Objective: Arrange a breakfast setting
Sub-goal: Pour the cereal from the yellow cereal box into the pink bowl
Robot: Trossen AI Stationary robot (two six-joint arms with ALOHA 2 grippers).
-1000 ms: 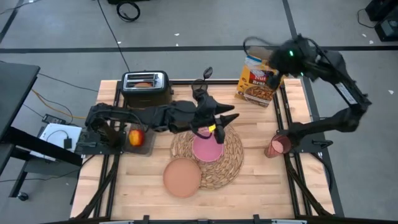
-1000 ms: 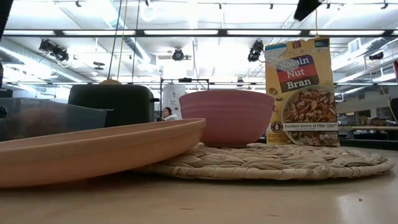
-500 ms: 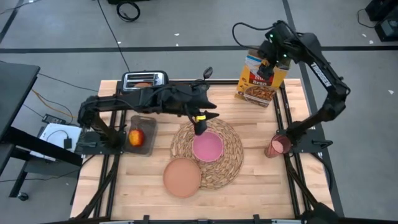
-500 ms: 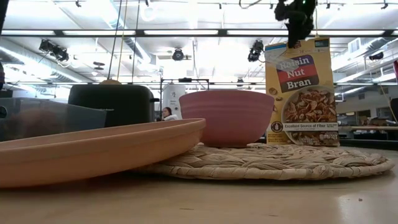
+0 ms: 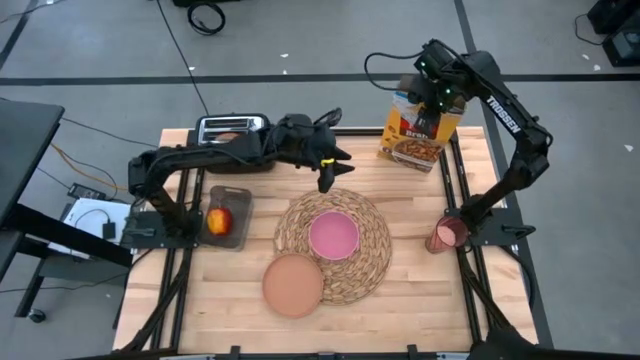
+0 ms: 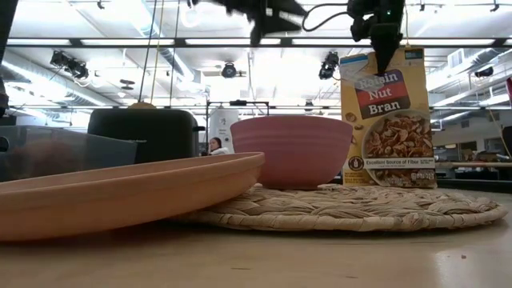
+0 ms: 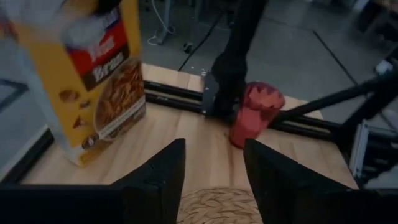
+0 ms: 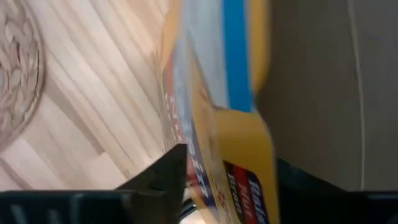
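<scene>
The pink bowl (image 5: 333,235) sits on the round woven placemat (image 5: 375,262). The brownish plate (image 5: 293,283) rests partly on the mat's near left rim. A red apple (image 5: 217,220) lies in a clear tray, and the pink cup (image 5: 447,235) stands at the right edge. My left gripper (image 5: 325,183) hangs open above the mat's far rim with nothing between its fingers (image 7: 155,180). At the far right, my right gripper (image 6: 382,54) is at the top of the cereal box (image 5: 415,130), closing on it. My right gripper has the cereal box's top end (image 8: 208,149) between its two fingers, one at each broad face. The fingers come from above and point down. The box stands upright with its bottom on the table (image 6: 388,182).
The black toaster (image 5: 232,132) stands at the far left with a slice in its slot, under my left arm. The table frame's rails run along both sides. Bare wood lies between the mat and the cup, and along the near edge.
My left gripper has come down and drawn back from over the bowl toward the table's far edge; the bowl stays on the mat. My right gripper has swung toward the left and come down onto the top of the cereal box, which has kept its place.
</scene>
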